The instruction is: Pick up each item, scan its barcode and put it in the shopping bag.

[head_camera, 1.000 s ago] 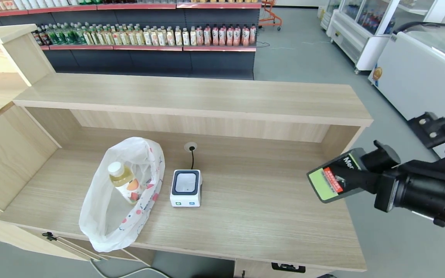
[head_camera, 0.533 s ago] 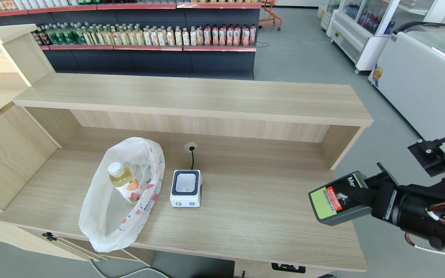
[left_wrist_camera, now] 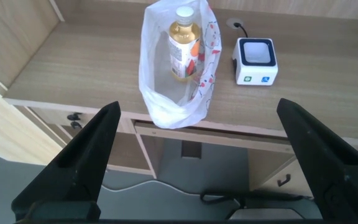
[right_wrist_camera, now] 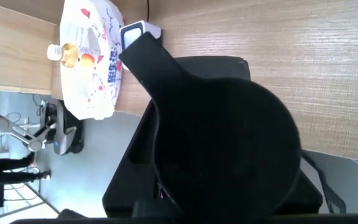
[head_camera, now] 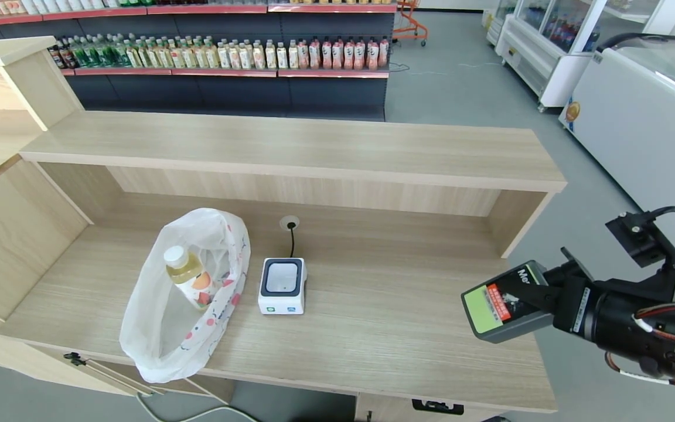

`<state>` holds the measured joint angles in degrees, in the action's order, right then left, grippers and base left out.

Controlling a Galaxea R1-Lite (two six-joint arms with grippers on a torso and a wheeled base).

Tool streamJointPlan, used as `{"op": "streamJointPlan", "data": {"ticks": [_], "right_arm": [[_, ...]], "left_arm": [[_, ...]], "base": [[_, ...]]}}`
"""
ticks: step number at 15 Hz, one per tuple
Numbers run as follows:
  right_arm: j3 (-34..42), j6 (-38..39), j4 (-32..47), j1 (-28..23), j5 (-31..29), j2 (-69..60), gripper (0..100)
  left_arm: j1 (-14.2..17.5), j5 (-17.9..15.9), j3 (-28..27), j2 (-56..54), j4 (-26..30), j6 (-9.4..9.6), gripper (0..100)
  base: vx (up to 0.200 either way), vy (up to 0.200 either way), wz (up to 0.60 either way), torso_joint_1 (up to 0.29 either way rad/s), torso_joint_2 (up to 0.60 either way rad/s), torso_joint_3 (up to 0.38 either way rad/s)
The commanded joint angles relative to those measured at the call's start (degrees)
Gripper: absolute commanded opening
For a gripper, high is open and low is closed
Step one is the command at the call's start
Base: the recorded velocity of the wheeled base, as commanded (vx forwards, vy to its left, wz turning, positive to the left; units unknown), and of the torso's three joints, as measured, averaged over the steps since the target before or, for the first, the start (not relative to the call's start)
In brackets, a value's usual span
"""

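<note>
Box (head_camera: 497,305) has sunk lower, pinched in the right pincer (head_camera: 539,291), scanner (head_camera: 282,286) and shopping bag (head_camera: 156,328) well apart

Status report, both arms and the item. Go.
Left end effector open, off counter's near side. Right end effector shut on dark box at counter's right end. Bottle in shopping bag. Scanner stands between box and bag.

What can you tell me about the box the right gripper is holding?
The box is small, rectangular and mostly black, like printed cardboard, with a light green end face, a red label strip and white lettering. The right gripper clamps it at the other end, holding it tilted in the air near the right end of the counter. Nothing else touches it.
</note>
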<state>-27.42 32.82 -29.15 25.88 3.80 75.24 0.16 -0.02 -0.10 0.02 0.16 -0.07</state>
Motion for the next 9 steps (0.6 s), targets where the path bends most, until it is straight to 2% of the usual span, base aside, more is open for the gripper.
{"op": "streamJointPlan", "data": {"ticks": [1,5,9], "right_arm": [[-0.88,-0.03,-0.03,0.05,0.06,0.26,0],[-2.38,-0.03,-0.03,0.66,0.15,1.14,0],[-4.40,-0.03,-0.03,0.93,0.06,2.28,0]], "left_arm": [[0.02,0.02,0.01,0.06,-0.07,-0.10,100],[0.02,0.02,0.01,0.06,-0.07,-0.28,100],[0.02,0.11,0.01,0.06,-0.07,-1.33,100]], "base": [[0.000,0.000,0.00,0.000,0.00,0.000],[0.000,0.200,0.00,0.001,0.00,0.004],[0.000,0.200,0.00,0.001,0.00,0.002]]}}
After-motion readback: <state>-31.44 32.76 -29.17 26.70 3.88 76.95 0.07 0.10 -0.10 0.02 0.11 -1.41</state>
